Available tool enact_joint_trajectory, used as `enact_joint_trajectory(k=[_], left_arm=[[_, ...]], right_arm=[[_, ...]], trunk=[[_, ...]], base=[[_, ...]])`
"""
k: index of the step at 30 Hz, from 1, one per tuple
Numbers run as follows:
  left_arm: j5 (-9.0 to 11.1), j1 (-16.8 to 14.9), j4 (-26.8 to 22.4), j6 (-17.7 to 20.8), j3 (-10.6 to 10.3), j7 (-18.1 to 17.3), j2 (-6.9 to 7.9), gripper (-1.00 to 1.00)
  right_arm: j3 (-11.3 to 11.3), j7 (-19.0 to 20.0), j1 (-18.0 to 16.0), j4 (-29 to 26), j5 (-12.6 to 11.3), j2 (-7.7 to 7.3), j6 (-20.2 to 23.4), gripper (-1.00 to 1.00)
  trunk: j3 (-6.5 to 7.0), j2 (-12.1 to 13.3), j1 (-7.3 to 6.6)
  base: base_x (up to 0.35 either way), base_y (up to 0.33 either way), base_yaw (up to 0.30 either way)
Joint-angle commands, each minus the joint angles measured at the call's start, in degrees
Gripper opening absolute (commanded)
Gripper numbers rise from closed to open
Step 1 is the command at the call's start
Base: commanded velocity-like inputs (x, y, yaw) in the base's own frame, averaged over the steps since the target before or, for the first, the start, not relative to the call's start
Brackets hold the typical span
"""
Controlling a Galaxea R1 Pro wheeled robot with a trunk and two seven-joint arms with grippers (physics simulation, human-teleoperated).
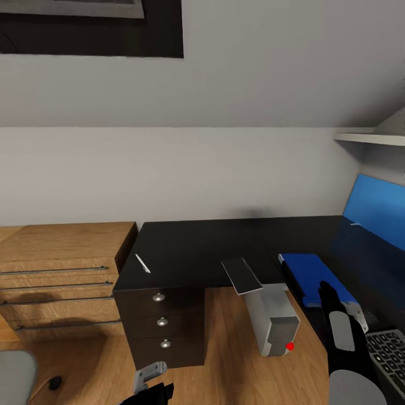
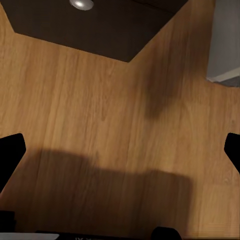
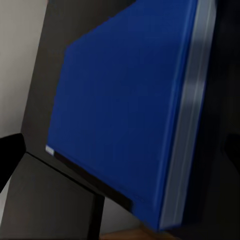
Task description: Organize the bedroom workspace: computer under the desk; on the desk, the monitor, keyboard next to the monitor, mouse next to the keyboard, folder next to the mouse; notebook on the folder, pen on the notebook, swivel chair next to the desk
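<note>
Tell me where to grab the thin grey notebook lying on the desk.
Grip the notebook by its near end, which seems to stick out slightly past the desk's front edge, above the computer. Come from the front, one finger above and one below. It lies flat and thin, so a top-down pinch has little to catch.

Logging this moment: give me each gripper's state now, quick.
Left gripper: open, holding nothing, over the wood floor.
Right gripper: cannot tell; it hangs above the blue folder on the desk.
</note>
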Motion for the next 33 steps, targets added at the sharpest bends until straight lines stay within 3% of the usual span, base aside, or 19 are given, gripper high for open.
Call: enact_joint_trajectory(k=[1, 10, 26, 33], left_arm=[[0.6, 0.0, -0.1, 0.1, -0.1, 0.5, 0.00, 1.00], [0.6, 0.0, -0.1, 0.1, 0.0, 0.5, 0.00, 1.00], [0.6, 0.0, -0.1, 0.1, 0.0, 0.5, 0.00, 1.00], [0.6, 0.0, -0.1, 0.1, 0.0, 0.6, 0.00, 1.00]], right_arm=[[0.0, -0.2, 0.0, -0.1, -0.4, 0.05, 0.3, 1.00], [0.5, -0.1, 0.0, -0.2, -0.4, 0.09, 0.2, 1.00], [2.0, 0.3, 0.0, -0.4, -0.5, 0.63, 0.3, 1.00], [2.8, 0.9, 0.1, -2.4, -0.5, 1.62, 0.3, 1.00]], trunk=[[-0.05, 0.0, -0.01], [-0.05, 0.0, -0.01], [2.82, 6.4, -3.53], [4.08, 9.2, -5.07]], base=[[-0.099, 0.000, 0.000], [-0.030, 0.000, 0.000], [-0.001, 0.000, 0.000], [0.000, 0.000, 0.000]])
